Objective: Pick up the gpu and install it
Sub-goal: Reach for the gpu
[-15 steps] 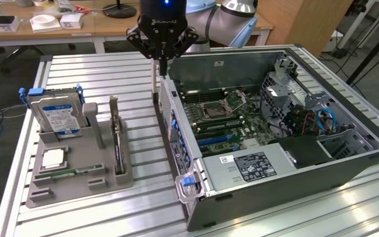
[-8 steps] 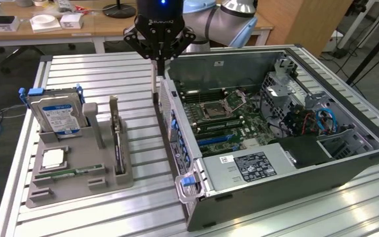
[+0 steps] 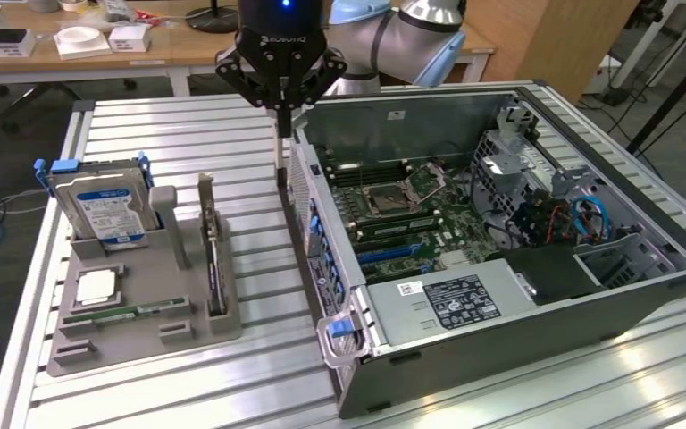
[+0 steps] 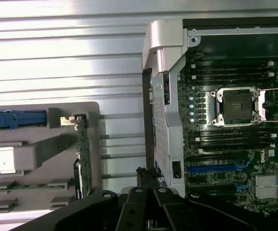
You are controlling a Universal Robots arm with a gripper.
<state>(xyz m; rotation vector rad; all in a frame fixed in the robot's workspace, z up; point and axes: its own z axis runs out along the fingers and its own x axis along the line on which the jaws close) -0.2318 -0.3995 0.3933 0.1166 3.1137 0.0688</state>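
The gpu (image 3: 213, 259) is a thin dark card standing on edge in a slot of the grey holder tray (image 3: 140, 344), with its metal bracket at the far end. In the wrist view the gpu (image 4: 83, 149) runs along the edge of the tray (image 4: 42, 125) that faces the case. My gripper (image 3: 281, 121) hangs shut, with nothing between its fingers. It is above the table by the far rear corner of the open computer case (image 3: 629, 295), to the exterior view's right of the gpu and beyond it. The black linkage of the gripper (image 4: 148, 202) also shows in the wrist view.
A hard drive (image 3: 103, 206) with blue rails stands upright in the tray, with a CPU (image 3: 96, 286) and a green RAM stick (image 3: 129, 313) in front of it. The motherboard (image 3: 403, 206) lies exposed inside the case. Desks and a chair stand behind the table.
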